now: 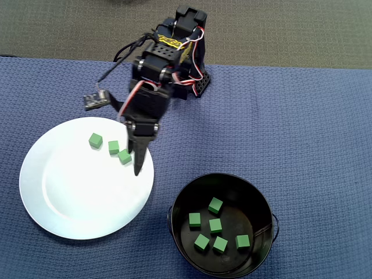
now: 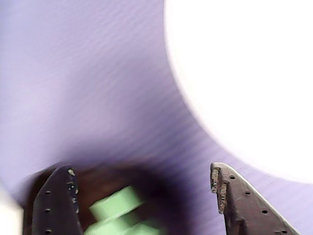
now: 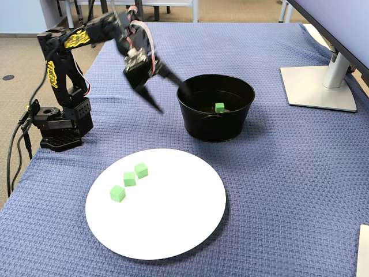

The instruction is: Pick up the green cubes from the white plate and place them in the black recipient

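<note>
Blue woven cloth covers the counter (image 3: pixel 300 173). My fingers (image 3: pixel 169 95) hang spread and empty between plate and pot. Six green cubes (image 1: pixel 215 225) lie in the black recipient (image 1: pixel 174 224); three remain on the white plate (image 1: pixel 87 197), so I judge two-thirds done. The fixed view shows only one potted cube; the wrist view is blurred.

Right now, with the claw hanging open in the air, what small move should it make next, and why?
Probably lower toward the plate and line its open fingers up around the cube nearest the pot. The gripper is open and holds nothing, six cubes already lie in the pot, and three are left in a short row on the plate, so another pick seems due.
</note>
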Available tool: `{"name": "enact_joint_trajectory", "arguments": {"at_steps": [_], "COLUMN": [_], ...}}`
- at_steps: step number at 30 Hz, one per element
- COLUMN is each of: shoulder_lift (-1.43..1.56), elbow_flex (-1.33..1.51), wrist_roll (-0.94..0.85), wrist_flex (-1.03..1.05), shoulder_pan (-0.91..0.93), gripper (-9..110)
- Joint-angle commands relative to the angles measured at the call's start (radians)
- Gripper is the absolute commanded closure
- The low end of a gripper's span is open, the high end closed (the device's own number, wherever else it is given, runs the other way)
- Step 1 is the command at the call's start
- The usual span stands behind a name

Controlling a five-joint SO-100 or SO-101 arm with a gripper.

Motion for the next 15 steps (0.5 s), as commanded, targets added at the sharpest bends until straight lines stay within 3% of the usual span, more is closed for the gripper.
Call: {"name": "enact_joint_trajectory", "arguments": {"at_steps": [1, 5, 15], "shoulder_lift": [0.107, 0.14, 0.181], "elbow_flex": [0.091, 0.104, 0.379], "wrist_roll": [-0.225, -0.397, -0.405], "wrist_flex": [-0.107, -0.1, -0.281], "shoulder_pan": [0.117, 0.184, 0.255], "gripper": [69, 69, 70]}}
